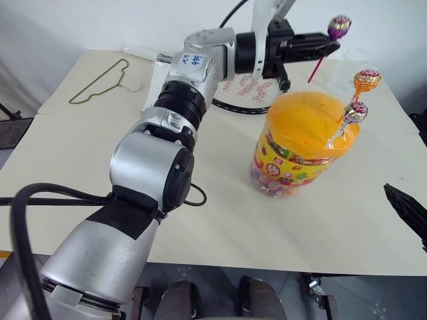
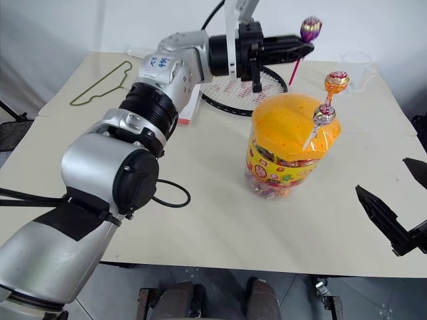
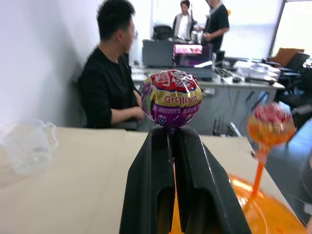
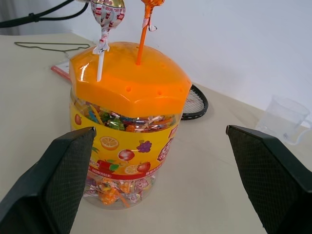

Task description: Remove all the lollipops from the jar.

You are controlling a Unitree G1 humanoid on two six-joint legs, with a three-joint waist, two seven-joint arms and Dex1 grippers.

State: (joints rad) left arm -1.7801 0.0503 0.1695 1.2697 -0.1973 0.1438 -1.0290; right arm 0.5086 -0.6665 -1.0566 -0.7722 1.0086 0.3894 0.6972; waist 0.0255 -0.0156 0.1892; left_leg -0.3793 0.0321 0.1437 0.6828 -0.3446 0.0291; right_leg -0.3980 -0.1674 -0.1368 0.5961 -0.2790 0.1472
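Observation:
The jar (image 1: 303, 143) is a clear tub with an orange domed lid and a yellow label, standing right of centre on the table. A purple lollipop (image 1: 339, 27) hangs above and behind the lid, free of it. My left gripper (image 1: 330, 45) is shut on its stick just under the ball, which the left wrist view shows close up as the purple lollipop (image 3: 171, 97). An orange lollipop (image 1: 366, 80) and a silvery-pink lollipop (image 1: 355, 112) stand in holes on the lid's right side. My right gripper (image 2: 400, 193) stands open at the front right, facing the jar without touching it.
A badminton racket (image 1: 243, 90) lies behind the jar, and a wire hanger (image 1: 100, 83) lies at the back left. A clear measuring cup (image 1: 347, 63) stands at the back right. A black cable (image 1: 197, 197) loops near the table's middle. People sit and stand beyond the table.

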